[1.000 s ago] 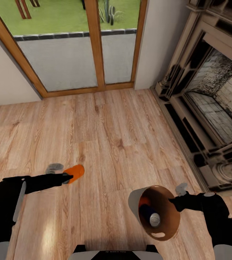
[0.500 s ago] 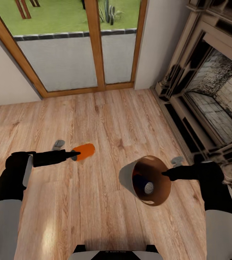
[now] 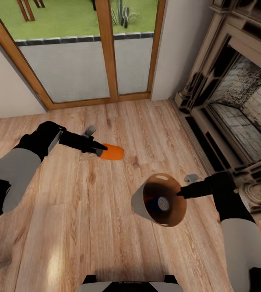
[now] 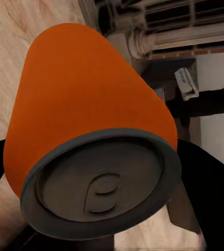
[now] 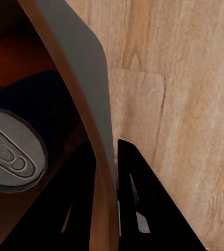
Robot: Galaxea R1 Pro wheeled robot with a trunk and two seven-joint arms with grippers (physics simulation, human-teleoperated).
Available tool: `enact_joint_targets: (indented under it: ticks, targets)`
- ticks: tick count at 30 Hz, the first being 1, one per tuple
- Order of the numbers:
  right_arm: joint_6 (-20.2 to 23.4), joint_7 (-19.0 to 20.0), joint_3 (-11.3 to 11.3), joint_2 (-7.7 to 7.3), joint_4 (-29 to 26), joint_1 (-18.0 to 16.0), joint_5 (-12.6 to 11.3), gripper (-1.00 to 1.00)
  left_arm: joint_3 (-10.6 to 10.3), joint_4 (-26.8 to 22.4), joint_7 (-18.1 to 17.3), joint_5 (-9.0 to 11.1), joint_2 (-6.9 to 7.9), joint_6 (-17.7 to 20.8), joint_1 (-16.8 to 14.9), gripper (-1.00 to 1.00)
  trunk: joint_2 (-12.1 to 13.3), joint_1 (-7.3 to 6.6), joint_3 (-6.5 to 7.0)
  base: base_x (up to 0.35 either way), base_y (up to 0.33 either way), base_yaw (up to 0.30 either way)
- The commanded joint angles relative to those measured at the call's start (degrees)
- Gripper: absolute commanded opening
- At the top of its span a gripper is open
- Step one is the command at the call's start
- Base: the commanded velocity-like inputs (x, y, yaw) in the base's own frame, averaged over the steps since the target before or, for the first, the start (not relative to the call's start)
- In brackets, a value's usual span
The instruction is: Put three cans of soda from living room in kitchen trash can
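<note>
At far left of the head view, left arm now stretched forward and upward, further from the body than one second ago. Left tool [image 3: 99, 151] closed on the orange soda can [image 3: 112, 153], can held lying sideways above the wood floor [image 3: 77, 227]. In the left wrist view, the same orange soda can [image 4: 91, 130] very close, its dark top end facing the camera, black fingers on both sides of it.

At middle-right, tash can [image 3: 137, 200] lifted and tilted, open mouth toward the camera, raised higher than half a second ago. Inside, a blue soda can [image 3: 162, 204] with silver top, and some orange beside it, probably a second orange can. Right tool [image 3: 180, 193] narrow, pinched on the rim of the tash can; in the right wrist view, one finger [image 5: 138, 204] outside the wall [image 5: 85, 78], the other inside.

At far right, fireplace [image 3: 244, 105], so still the living room, not the kitchen.

Meaning for the task: both arms brought up and toward each other, orange can near the bin but well apart from its mouth. Judged next: can moved over the opening and released, then the bin carried to the kitchen.
</note>
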Motion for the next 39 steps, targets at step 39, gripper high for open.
enact_joint_targets:
  ticks: [39]
  targets:
    - [7.0,-11.5,6.2,4.82,14.3,-12.9,-1.0,-1.00,-32.5,4.7,-13.9,-1.5,-17.77,0.0,-21.1,-1.00,0.0,0.00,0.00,0.000,0.000,0.000]
